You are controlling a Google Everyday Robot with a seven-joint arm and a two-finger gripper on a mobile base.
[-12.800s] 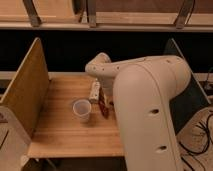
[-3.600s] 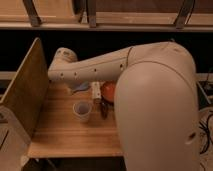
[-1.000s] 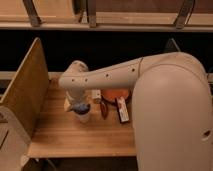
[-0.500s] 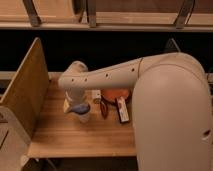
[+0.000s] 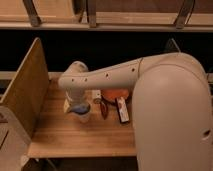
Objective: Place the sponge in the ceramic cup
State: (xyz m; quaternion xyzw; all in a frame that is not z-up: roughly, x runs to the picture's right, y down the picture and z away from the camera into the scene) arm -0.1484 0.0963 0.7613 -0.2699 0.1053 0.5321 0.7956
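From my remote station I see the robot's pale arm [image 5: 115,75] reach from the right edge of the wooden bench [image 5: 75,141] across to its left half, with the wrist bent downward near the upright wooden side panel [image 5: 25,95] on the left edge. The gripper [image 5: 76,102] hangs directly over the ceramic cup [image 5: 84,118], close above its mouth, and I cannot tell whether the claw is wide, narrow or holding anything, as the wrist hides it. The sponge [image 5: 79,108], a dull-blue piece, sits at the cup's rim and covers the mouth; I cannot make out how deep it sits inside. The cup stands upright, left of the bench's middle and about midway between the back edge and the front. Just to its right lies a dark red object [image 5: 103,108], then a whitish oblong block [image 5: 122,110] lying lengthwise toward the front edge. Behind these, partly under the arm, rests an orange-red round thing [image 5: 116,95].
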